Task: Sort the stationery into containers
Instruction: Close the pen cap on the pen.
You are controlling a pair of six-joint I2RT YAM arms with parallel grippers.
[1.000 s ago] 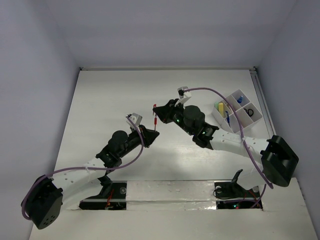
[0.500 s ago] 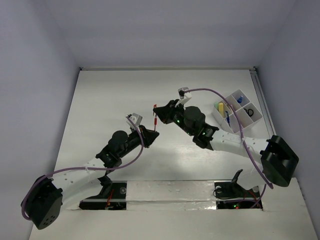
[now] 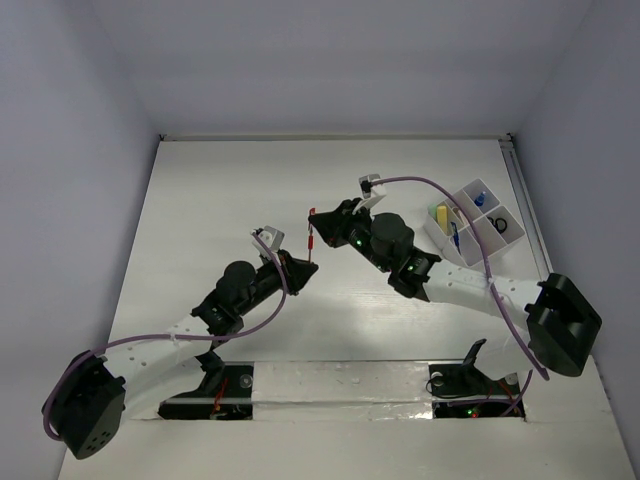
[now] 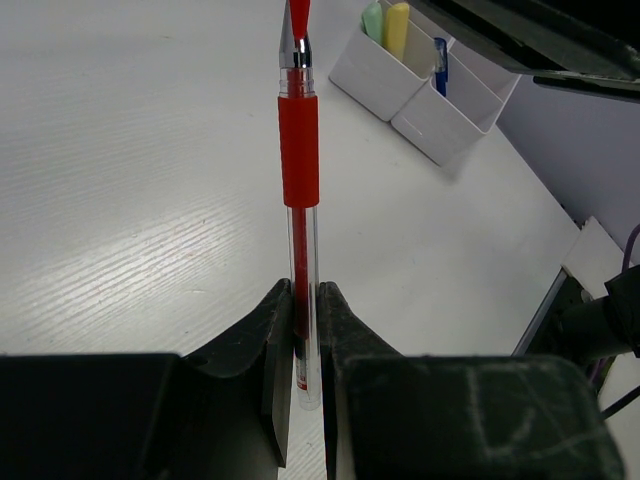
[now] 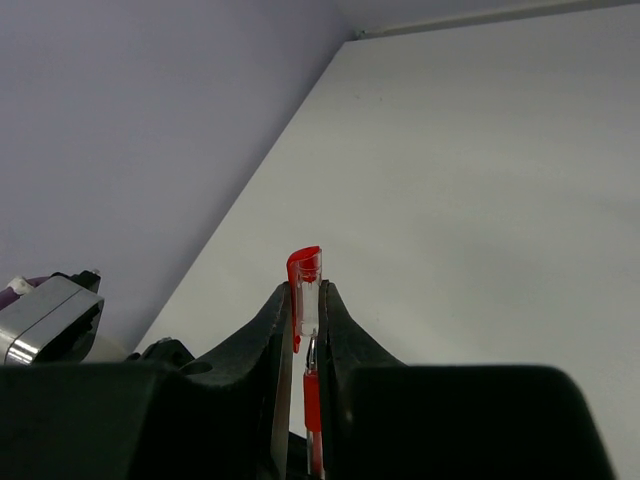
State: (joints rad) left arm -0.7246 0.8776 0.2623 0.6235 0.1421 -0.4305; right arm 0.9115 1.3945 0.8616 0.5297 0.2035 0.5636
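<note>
A red pen (image 4: 298,150) with a clear barrel and a red grip stands upright over the table, with my left gripper (image 4: 298,290) shut on its lower end. My right gripper (image 5: 306,295) is shut on the pen's clear cap with a red clip (image 5: 308,285). The pen's metal tip sits just under the cap's mouth. From above, the pen (image 3: 312,243) spans the gap between my left gripper (image 3: 306,264) and my right gripper (image 3: 318,217) at mid-table. The white organiser tray (image 3: 478,243) stands at the right with a yellow marker (image 3: 438,213) in it.
The tray (image 4: 440,110) also shows in the left wrist view, holding a green eraser (image 4: 372,18), the yellow marker (image 4: 397,18) and a blue pen (image 4: 441,65). Black scissors (image 3: 499,226) lie in another compartment. The right arm passes close to the tray's near side.
The right arm has shifted very slightly to the right. The pen, the cap and both grips look the same.
</note>
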